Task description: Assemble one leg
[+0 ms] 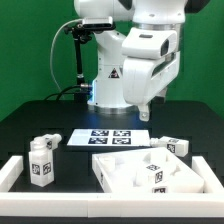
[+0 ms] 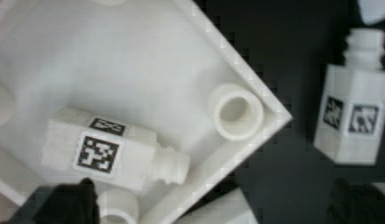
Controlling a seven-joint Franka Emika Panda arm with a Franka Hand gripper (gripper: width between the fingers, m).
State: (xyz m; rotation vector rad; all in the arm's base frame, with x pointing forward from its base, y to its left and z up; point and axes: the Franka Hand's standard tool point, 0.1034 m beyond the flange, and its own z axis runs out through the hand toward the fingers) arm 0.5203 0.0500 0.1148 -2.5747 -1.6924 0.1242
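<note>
A leg (image 2: 111, 148) lies on its side inside the large white square tray-like piece (image 2: 100, 70), next to a round socket (image 2: 233, 108); in the exterior view the same leg (image 1: 157, 173) sits in the tray-like piece (image 1: 120, 172). Another leg (image 2: 354, 100) lies on the black table beside that piece, and it also shows in the exterior view (image 1: 173, 146). My gripper (image 1: 146, 110) hangs above the tray-like piece, touching nothing. In the wrist view my gripper (image 2: 215, 210) is open and empty, its dark fingers (image 2: 61, 205) wide apart at the picture's edge.
Two more legs (image 1: 40, 160) show in the exterior view. The marker board (image 1: 112, 138) lies flat behind the tray-like piece. A low white border wall (image 1: 10, 175) runs along the table's front and sides.
</note>
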